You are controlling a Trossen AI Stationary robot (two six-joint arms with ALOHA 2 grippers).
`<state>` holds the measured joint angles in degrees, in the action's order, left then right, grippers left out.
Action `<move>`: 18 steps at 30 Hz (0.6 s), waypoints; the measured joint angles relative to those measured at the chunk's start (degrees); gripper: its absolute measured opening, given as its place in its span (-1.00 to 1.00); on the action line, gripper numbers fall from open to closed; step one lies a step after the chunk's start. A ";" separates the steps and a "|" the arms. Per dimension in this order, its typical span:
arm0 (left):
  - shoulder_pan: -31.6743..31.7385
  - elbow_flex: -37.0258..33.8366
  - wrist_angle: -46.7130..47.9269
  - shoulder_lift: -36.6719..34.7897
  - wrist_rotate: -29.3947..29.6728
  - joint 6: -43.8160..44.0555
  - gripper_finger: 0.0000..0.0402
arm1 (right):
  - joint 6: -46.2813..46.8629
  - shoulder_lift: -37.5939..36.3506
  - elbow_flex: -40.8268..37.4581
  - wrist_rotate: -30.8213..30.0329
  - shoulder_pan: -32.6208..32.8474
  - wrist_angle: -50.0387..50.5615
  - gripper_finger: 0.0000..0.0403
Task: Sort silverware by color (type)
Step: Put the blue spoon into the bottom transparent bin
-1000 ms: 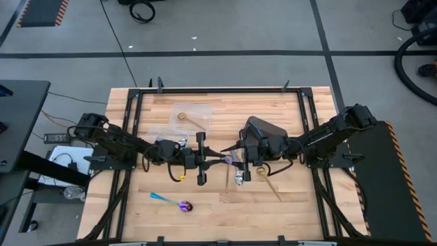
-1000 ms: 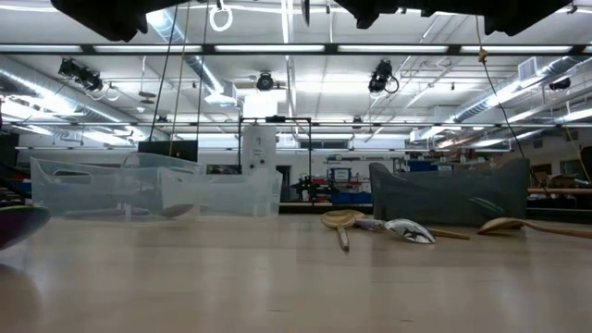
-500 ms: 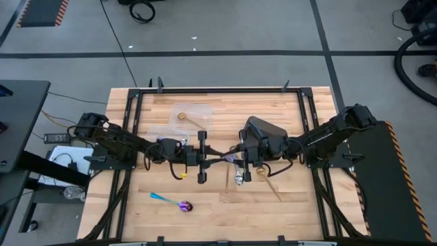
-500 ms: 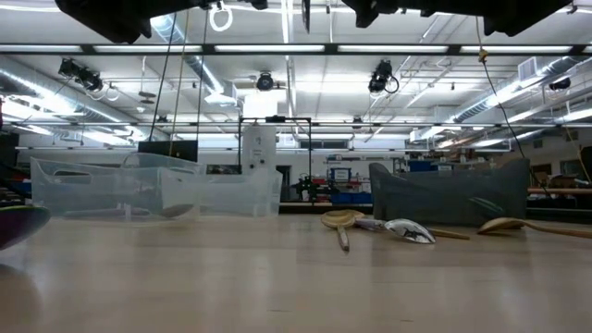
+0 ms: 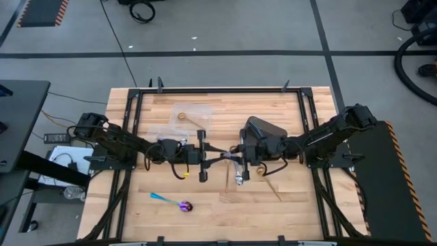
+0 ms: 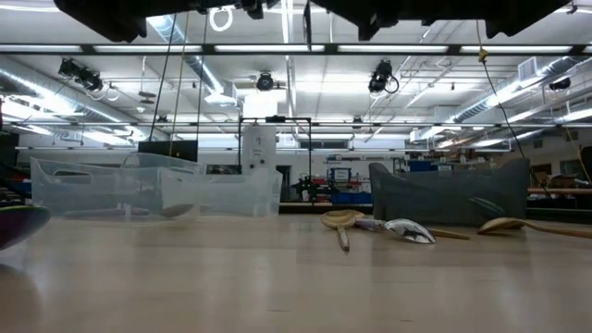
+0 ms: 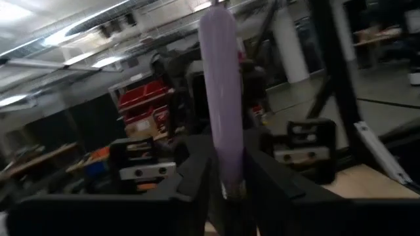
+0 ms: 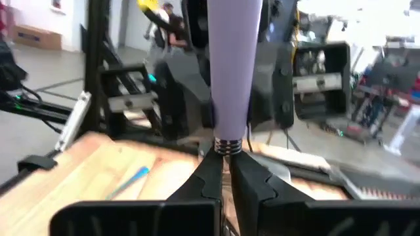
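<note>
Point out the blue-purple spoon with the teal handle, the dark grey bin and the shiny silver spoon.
Iridescent blue-purple metal spoon with teal handle [image 5: 171, 200]: high view, mid-handle.
Dark grey bin [image 6: 449, 194]: low view, front wall.
Shiny silver metal spoon [image 6: 410, 231]: low view, its bowl.

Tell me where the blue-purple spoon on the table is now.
In the high view, the blue-purple spoon lies alone on the table's near-left part, below the left arm.
</note>
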<state>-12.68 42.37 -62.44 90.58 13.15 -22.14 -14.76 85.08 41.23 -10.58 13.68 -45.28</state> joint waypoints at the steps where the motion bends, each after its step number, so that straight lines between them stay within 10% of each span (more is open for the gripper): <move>1: -0.22 0.00 0.93 -0.29 1.62 0.33 -0.44 | 0.64 0.00 -0.02 -0.39 -0.06 0.84 -0.90; 12: -6.87 0.07 26.57 -9.43 20.41 -4.47 -0.22 | 16.33 0.11 -0.10 -4.52 -0.93 13.79 -0.88; 18: -8.44 6.17 49.60 -9.72 21.87 -1.94 -0.24 | 32.74 0.11 -0.09 2.66 -4.73 22.58 -0.88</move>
<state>-21.12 48.54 -12.84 80.87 35.03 -24.08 17.98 85.19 41.14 -7.92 8.95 -22.70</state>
